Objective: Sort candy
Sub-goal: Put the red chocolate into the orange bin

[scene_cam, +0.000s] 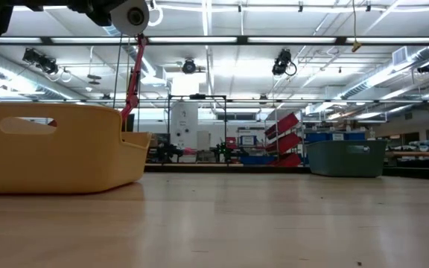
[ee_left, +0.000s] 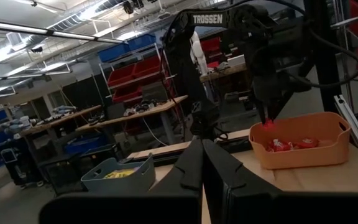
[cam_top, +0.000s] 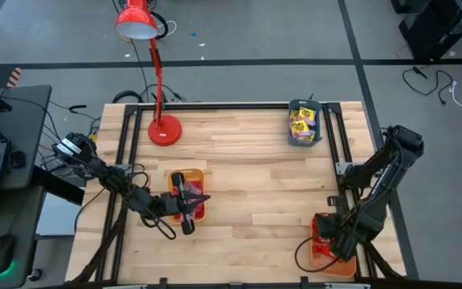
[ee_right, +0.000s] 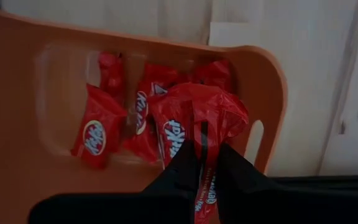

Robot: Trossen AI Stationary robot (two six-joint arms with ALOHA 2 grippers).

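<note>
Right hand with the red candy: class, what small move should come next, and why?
Probably open the right hand and drop the red candy. It is shut on the wrapper right above the orange tray, where other red candies already lie.

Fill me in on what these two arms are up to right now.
The arms are sorting wrapped candy into plastic trays. The right gripper is shut on a red-wrapped candy bar, holding it above the orange plastic tray at the table's right front corner, where several red candies already lie. The left gripper is shut and empty, above another orange tray. A teal tray holds yellow packets.
</note>
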